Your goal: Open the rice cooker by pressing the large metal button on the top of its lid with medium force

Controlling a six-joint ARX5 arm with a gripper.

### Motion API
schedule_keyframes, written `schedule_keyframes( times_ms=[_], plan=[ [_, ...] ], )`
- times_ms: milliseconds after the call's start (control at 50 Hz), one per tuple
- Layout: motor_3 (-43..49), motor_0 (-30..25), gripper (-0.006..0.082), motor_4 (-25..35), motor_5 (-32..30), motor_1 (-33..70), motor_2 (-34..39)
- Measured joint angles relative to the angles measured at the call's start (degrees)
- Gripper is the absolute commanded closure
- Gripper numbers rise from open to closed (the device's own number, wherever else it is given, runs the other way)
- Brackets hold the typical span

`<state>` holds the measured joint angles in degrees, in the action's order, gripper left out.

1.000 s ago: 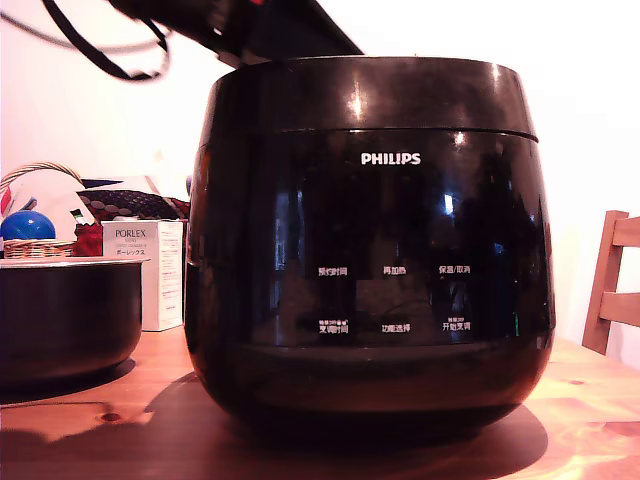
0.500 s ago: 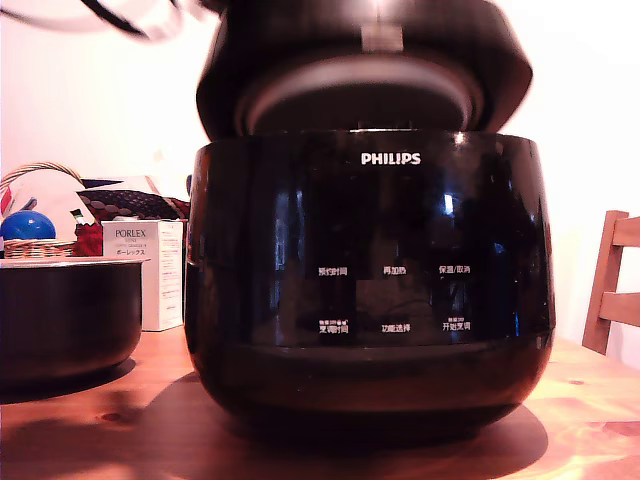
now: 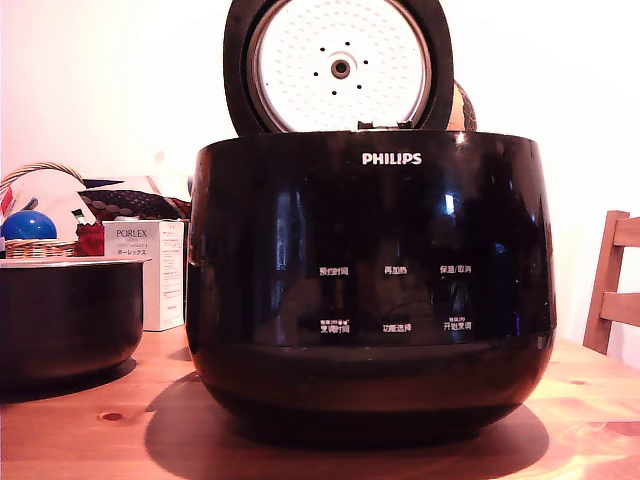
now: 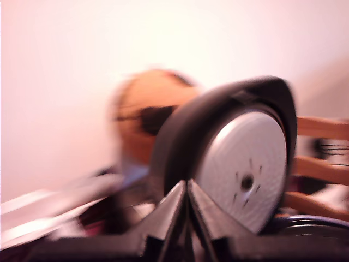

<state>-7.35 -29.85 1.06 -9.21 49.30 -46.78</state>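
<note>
with the lid (image 3: 338, 66) standing upright over the rice cooker (image 3: 368, 280), the gripper (image 4: 187, 188), jaws pressed together and empty, needed only a clean retreat.

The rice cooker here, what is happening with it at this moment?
The rice cooker stands on the wooden table with its lid swung up, the white dimpled underside facing the exterior camera. In the blurred wrist view the tool has its tips together, holds nothing, and is off the lid. A dark pot sits at the exterior view's left.
</note>
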Motion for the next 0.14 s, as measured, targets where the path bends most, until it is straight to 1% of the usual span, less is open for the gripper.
schedule_keyframes(
  times_ms=[140],
  plan=[
    [0.3, 1.7, 0.0791, -0.2, 0.0, -1.3, 0.0]
  ],
)
